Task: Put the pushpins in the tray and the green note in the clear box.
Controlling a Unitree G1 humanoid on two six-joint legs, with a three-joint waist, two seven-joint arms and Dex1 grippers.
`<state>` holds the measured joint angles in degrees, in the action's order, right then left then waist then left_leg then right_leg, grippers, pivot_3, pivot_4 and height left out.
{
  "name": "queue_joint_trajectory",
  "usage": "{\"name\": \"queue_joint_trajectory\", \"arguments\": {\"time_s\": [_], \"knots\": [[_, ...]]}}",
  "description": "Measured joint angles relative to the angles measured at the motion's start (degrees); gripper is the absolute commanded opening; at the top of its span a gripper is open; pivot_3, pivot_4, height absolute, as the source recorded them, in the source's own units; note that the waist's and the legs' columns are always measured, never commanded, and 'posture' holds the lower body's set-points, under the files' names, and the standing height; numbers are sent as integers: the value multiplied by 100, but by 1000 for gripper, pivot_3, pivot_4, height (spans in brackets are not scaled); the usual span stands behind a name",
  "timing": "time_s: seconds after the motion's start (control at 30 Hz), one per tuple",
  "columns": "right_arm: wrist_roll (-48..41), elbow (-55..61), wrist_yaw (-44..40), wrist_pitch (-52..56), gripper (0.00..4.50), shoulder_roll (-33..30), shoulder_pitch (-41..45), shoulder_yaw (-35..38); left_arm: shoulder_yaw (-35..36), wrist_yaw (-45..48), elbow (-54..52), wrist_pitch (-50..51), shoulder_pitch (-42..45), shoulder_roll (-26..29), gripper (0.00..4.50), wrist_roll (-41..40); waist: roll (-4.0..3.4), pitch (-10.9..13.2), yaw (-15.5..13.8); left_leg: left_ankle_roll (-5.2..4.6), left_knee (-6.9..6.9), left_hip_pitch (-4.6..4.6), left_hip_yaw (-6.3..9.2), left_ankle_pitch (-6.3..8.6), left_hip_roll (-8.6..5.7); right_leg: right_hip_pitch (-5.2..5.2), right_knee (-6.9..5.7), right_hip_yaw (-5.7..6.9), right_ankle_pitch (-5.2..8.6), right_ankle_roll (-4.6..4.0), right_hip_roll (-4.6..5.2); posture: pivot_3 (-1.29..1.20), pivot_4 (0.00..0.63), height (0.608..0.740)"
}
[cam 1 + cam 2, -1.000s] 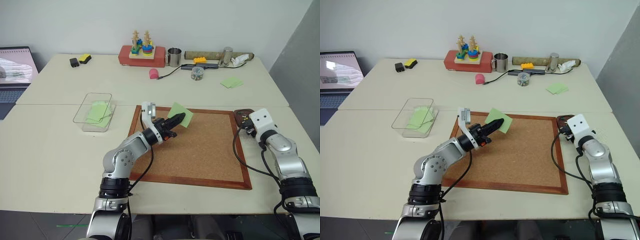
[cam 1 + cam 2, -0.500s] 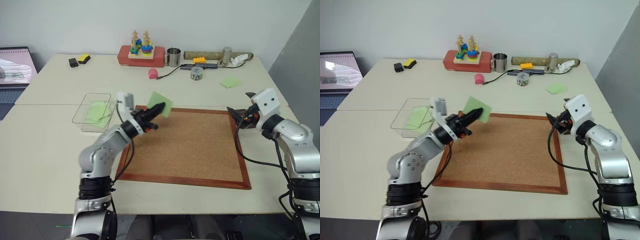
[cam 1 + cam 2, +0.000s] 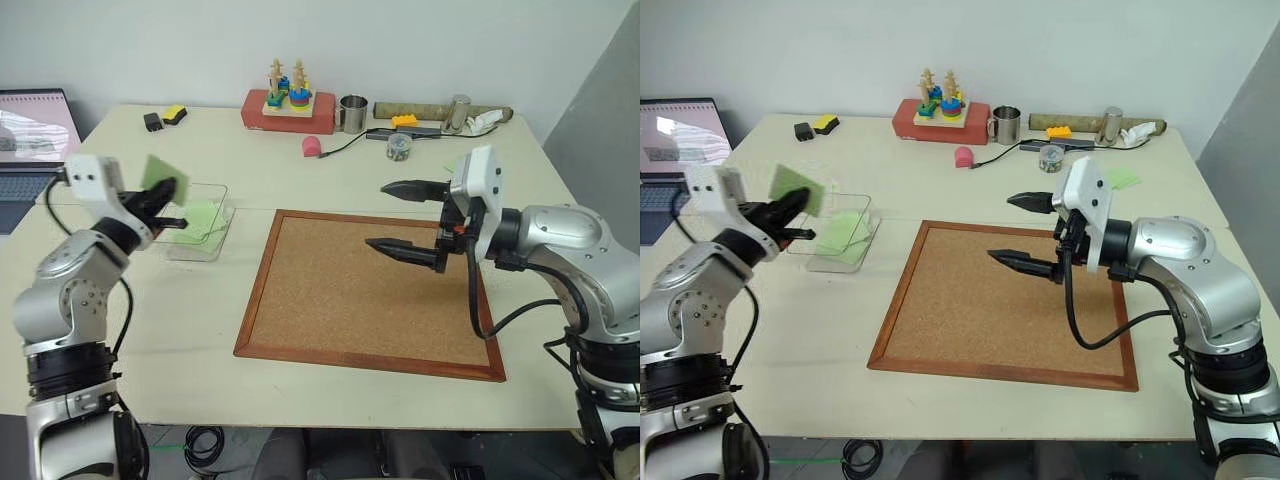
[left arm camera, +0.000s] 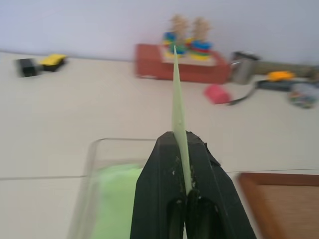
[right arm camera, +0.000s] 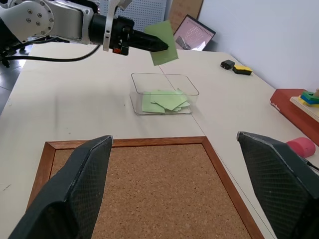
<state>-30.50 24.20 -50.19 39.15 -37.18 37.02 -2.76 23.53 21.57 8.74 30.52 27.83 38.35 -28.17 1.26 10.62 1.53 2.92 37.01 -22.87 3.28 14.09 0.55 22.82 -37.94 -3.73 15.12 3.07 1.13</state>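
Note:
My left gripper (image 3: 163, 192) is shut on the green note (image 3: 157, 171) and holds it upright in the air, just over the left end of the clear box (image 3: 214, 232). In the left wrist view the note (image 4: 177, 107) stands edge-on between the closed fingers (image 4: 158, 199). Several light green slips lie inside the box (image 5: 187, 88). My right gripper (image 3: 378, 215) hangs open over the cork board, pointing left, with nothing between its fingers (image 5: 75, 191). The pushpins and the tray are hidden from view.
A large cork board (image 3: 360, 300) with a wooden frame fills the middle of the table. A laptop (image 3: 28, 130) sits at far left. Along the back stand a ring-stacking toy (image 3: 285, 100), a metal cup (image 3: 350, 113), a pink object (image 3: 310, 146) and a small jar (image 3: 397, 146).
My left gripper carried the note leftward, off the cork board and to the clear box. My right gripper rose, swung left over the board and opened wider.

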Motion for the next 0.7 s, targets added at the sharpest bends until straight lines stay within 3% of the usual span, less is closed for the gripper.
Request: {"name": "queue_joint_trajectory", "arguments": {"time_s": [0.07,0.17,0.37,0.7], "knots": [[12,-72,-23,-8,4198,22,24,-85,-33,-68,296,-122,36,6,0,204,0,0,0,0,0,-2,0,0,0,4,-2,0,0,0,1,0,150,740],[31,-172,-58,-45,4297,40,28,-163,-122,-66,577,-190,77,5,488,381,1,0,7,0,-1,-8,-3,0,0,15,-7,0,0,-1,0,0,150,740],[49,-194,-56,-81,4297,100,56,-295,-540,198,678,-216,85,26,1768,683,1,0,20,0,-3,-15,-8,0,3,33,-17,-4,-1,-1,-1,0,150,740],[19,-187,-21,42,4297,70,50,-295,-568,361,647,-223,70,83,3707,901,1,0,26,0,-3,-15,-8,0,3,34,-19,-3,-1,-2,-1,0,150,740]]}}
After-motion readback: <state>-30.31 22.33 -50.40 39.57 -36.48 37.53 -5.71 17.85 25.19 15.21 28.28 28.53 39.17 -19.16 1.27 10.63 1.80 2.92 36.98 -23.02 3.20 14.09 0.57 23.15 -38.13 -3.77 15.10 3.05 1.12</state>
